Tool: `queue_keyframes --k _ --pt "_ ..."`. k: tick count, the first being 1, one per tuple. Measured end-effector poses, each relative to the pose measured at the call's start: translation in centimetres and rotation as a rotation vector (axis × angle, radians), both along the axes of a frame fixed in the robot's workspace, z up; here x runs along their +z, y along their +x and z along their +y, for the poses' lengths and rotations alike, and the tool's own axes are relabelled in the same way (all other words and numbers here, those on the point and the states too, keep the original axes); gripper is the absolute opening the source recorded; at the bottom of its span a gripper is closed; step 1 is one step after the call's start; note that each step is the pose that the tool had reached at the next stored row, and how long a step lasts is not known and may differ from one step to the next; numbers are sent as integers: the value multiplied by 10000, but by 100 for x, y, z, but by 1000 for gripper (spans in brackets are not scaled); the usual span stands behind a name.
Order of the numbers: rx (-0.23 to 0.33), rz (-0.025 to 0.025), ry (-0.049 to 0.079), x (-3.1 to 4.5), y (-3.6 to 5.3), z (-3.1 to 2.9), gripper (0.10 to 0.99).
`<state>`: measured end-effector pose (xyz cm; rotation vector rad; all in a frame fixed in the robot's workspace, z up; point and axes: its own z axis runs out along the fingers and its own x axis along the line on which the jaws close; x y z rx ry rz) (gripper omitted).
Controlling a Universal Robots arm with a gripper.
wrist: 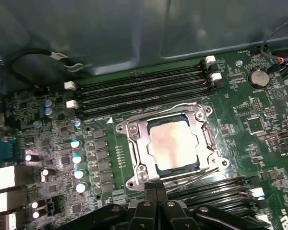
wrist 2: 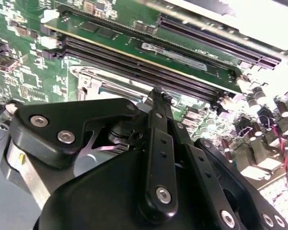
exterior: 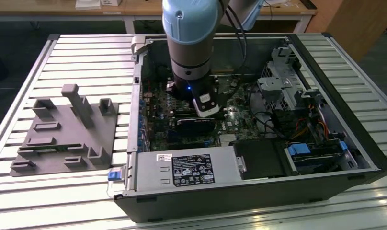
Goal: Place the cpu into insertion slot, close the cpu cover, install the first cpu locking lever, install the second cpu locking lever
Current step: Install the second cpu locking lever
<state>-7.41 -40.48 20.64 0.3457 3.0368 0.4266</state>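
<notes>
CPU seated, cover down, hand at the levers.
The cpu [wrist: 169,140] sits in the insertion slot [wrist: 134,143] under the cpu cover [wrist: 207,139], just ahead of the hand [wrist: 156,194]; fingers pinched together, holding nothing; lever latching unclear.

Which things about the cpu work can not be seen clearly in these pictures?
- Exterior view: the insertion slot is hidden behind the arm.
- First wrist view: the cpu sits under the cpu cover; whether the locking levers are hooked is too small to tell.
- Second wrist view: the pincer body hides most of the socket.
</notes>
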Motion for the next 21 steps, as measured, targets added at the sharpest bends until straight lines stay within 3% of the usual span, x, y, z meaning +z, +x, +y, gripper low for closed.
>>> queue_keyframes --k 7,14,21 --pt "-1 0 418 -38 -66 -40 106" --pt "0 0 479 -118 -107 -40 106" --pt "0 0 572 -149 -127 -27 106"
